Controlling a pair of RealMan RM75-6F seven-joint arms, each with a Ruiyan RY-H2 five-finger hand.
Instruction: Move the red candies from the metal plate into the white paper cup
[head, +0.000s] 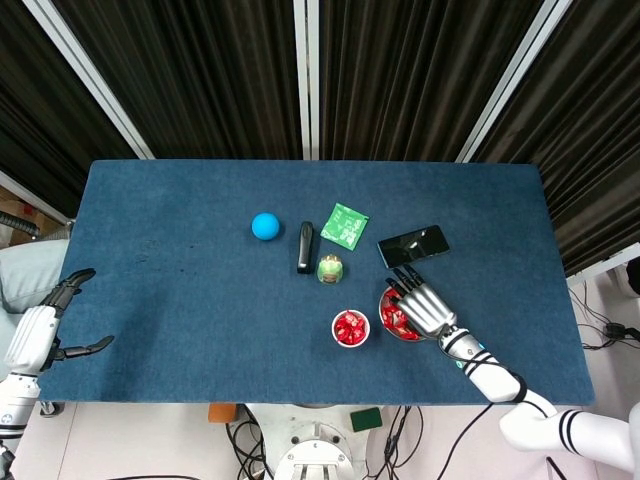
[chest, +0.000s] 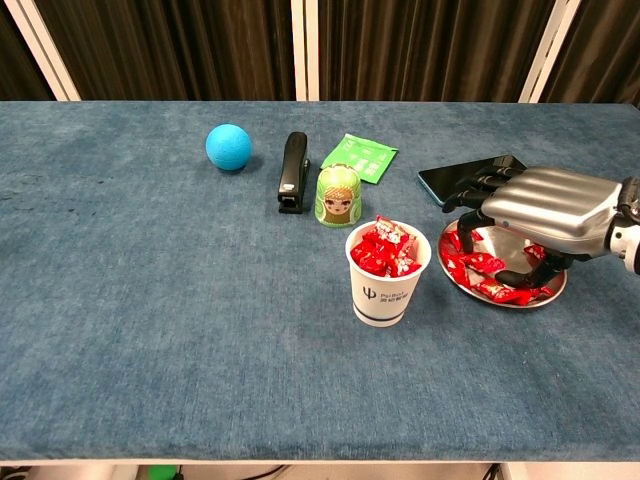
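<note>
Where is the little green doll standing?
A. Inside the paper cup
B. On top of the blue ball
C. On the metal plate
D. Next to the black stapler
D: the little green doll stands on the table right beside the black stapler.

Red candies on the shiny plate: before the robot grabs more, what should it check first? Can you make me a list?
1. Red candies left on the metal plate: ok, several still lie there.
2. Right hand above the plate: ok, its fingers are spread over the candies.
3. Candy already held in the right hand: cannot tell, its palm hides what is under it.
4. Room in the white paper cup: not ok, candies are already heaped above the rim.
5. Cup upright and beside the plate: ok, standing just left of it.
6. Left hand out of the way: ok, open at the far table edge.
</note>
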